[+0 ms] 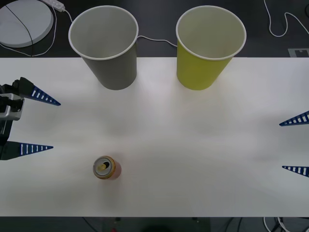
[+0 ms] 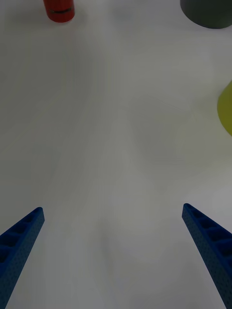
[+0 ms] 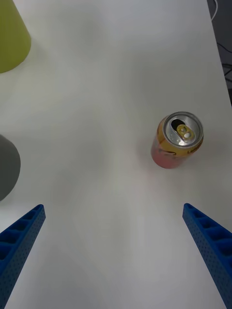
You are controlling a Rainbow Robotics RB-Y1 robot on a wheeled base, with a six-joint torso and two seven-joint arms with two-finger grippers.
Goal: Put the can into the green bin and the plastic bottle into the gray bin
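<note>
The left gripper [image 1: 36,121] hovers over the left edge of the white table [image 1: 193,145], its two blue ribbed fingers [image 1: 46,98] spread wide with nothing between them. The right gripper [image 1: 294,145] sits at the table's right edge, likewise spread apart and empty.

Nearest the robot stands the one can [image 1: 106,167], a small red and orange-gold drink can with a gold pull-tab top, upright near the front edge and left of centre, closer to the left gripper but apart from it. In the left wrist view the can [image 3: 177,140] carries a line of dark lettering under its rim, only partly readable.

Farther back, at the table's far edge, stand two large bins, upright and apart from each other. The gray bin [image 1: 107,46] is on the left and the yellow-green bin [image 1: 207,46] on the right, both with white insides and rolled white rims.
</note>
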